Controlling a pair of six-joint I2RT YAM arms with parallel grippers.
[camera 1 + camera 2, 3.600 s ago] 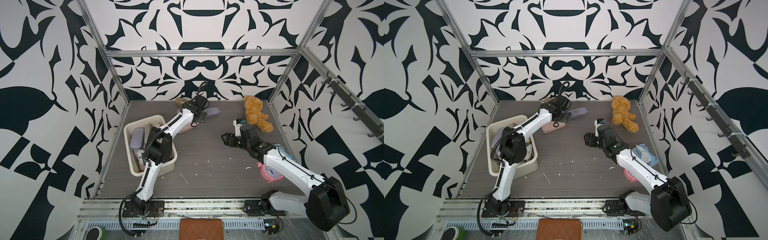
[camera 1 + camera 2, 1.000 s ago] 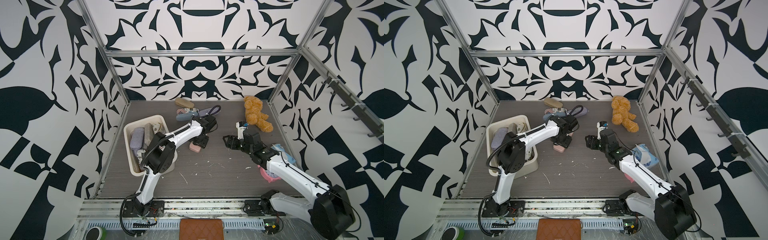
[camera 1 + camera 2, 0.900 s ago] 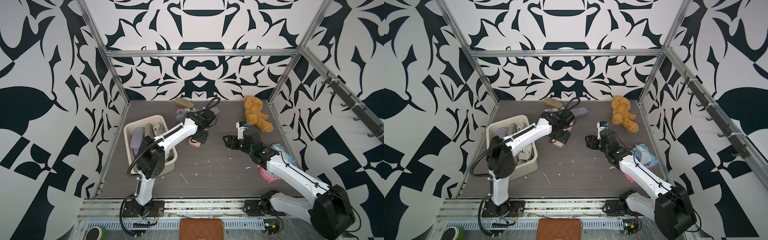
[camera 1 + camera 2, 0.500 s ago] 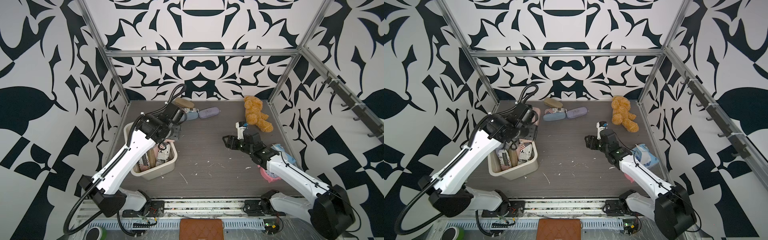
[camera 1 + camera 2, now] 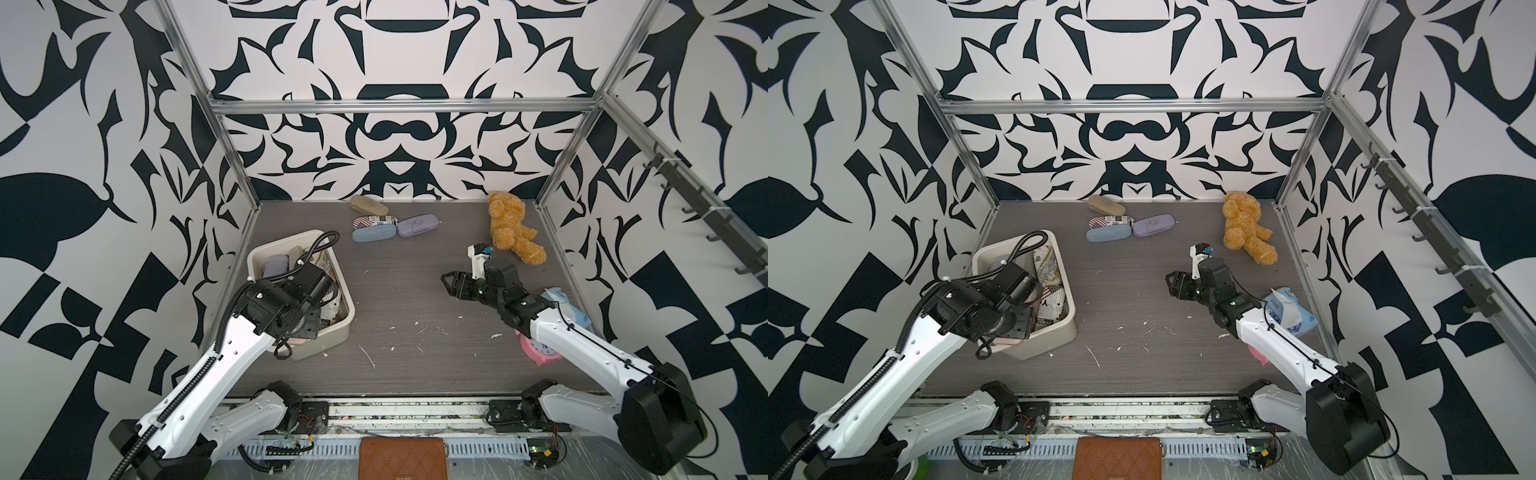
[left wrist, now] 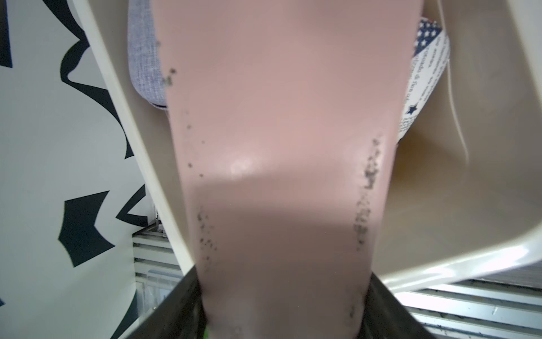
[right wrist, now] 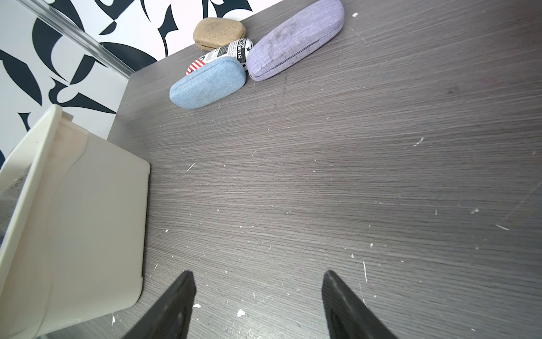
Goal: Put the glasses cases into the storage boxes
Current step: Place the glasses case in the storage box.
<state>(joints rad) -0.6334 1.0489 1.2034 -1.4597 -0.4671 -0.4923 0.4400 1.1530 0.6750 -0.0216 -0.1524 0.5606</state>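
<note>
Plainly, the left gripper (image 6: 281, 299) is clamped on a pink glasses case (image 6: 278, 146), its black fingers (image 6: 181, 305) pressed to either side of it; the case hangs inside the cream-white storage box (image 5: 334, 334), at the box's near end, and I cannot tell whether it touches what lies under it. In both top views only a sliver of that pink shell (image 5: 1011, 341) shows beneath the wrist. The box stands along the table's (image 5: 415, 299) left edge; within it lie a grey-blue fabric case (image 6: 143, 58) and a star-and-newsprint case (image 6: 425, 73), one on each side of the pink one.

The right gripper (image 7: 258, 308) is spread apart and empty; it hovers over the table's middle, toward the right edge, pointing at the box. Four cases lie by the table's far edge: a tan case (image 5: 368, 203) nearest the wall; a newspaper-and-flag case (image 5: 374, 220) just in front of it; a blue case (image 5: 373, 234) touching that one; a lilac case (image 5: 417, 225) end to end with the blue.

A teddy bear (image 5: 513, 228) lies in the far right corner.
</note>
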